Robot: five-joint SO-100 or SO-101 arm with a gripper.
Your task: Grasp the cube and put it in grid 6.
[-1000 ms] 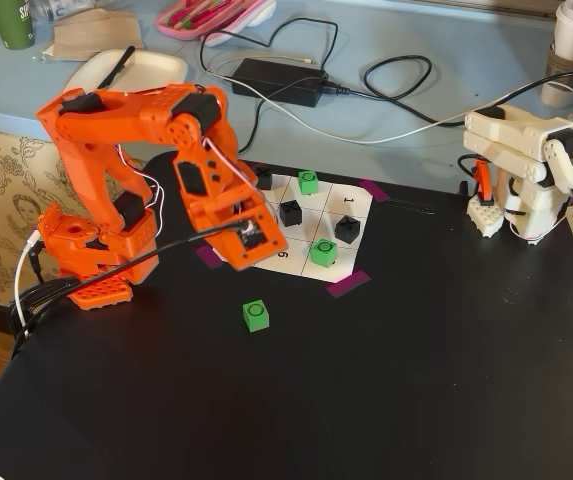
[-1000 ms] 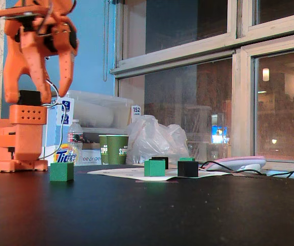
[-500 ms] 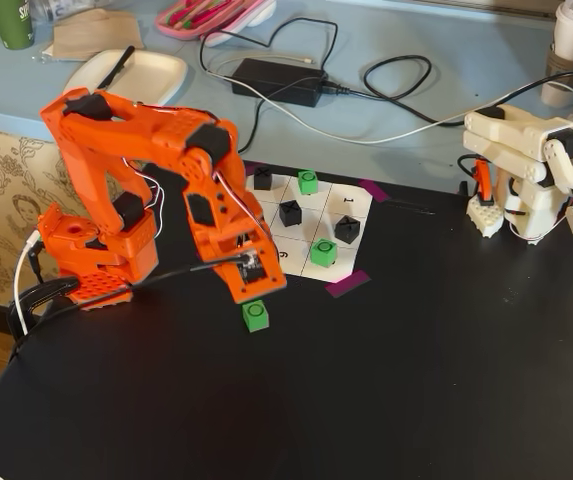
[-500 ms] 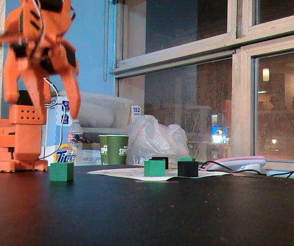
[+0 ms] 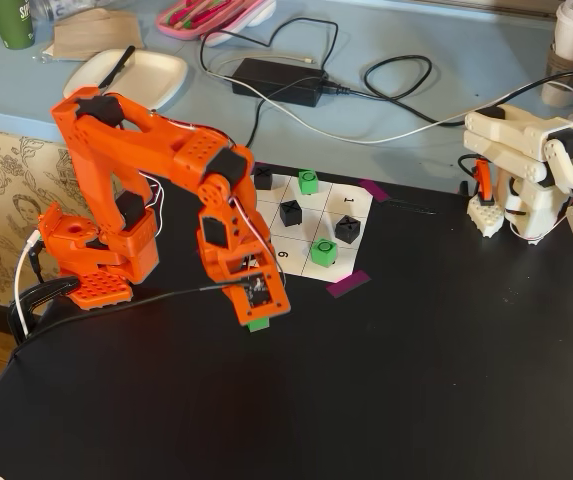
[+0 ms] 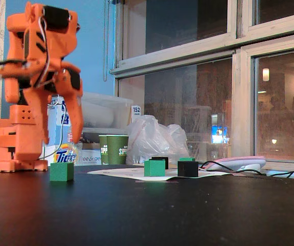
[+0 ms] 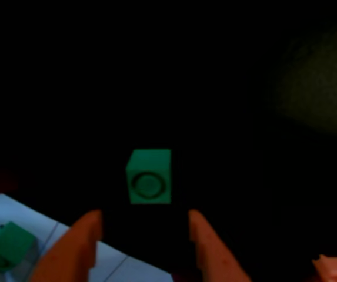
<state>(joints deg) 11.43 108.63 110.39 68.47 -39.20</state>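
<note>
- On the black table [image 5: 416, 380], off the paper grid [image 5: 306, 225], we see the cube [image 5: 258, 324] resting just past the sheet's near edge in a fixed view; only a green sliver shows under the arm there.
- We place the gripper [image 6: 61, 137] above the cube [image 6: 61, 171] in a fixed view, fingertips short of its top and apart from it.
- From the wrist view we read the claw as spread wide: two orange fingers [image 7: 74, 247] rise from the bottom edge, with the cube [image 7: 149, 176] beyond the gap, ring uppermost, touching neither.
- Compared with one second ago, we find the arm has come forward and down: it then stood over the grid's near-left cells, and the cube lay fully exposed.
- Half a second ago the claw covered only the cube's far edge; it now hides most of it.
- We see the cube unmoved across all three moments.
- Grid 6 [image 5: 282, 256] holds nothing; it showed a second ago and still shows now, its digit beside the arm.
- The second green cube [image 5: 323, 251] sits unmoved in the neighbouring cell.
</note>
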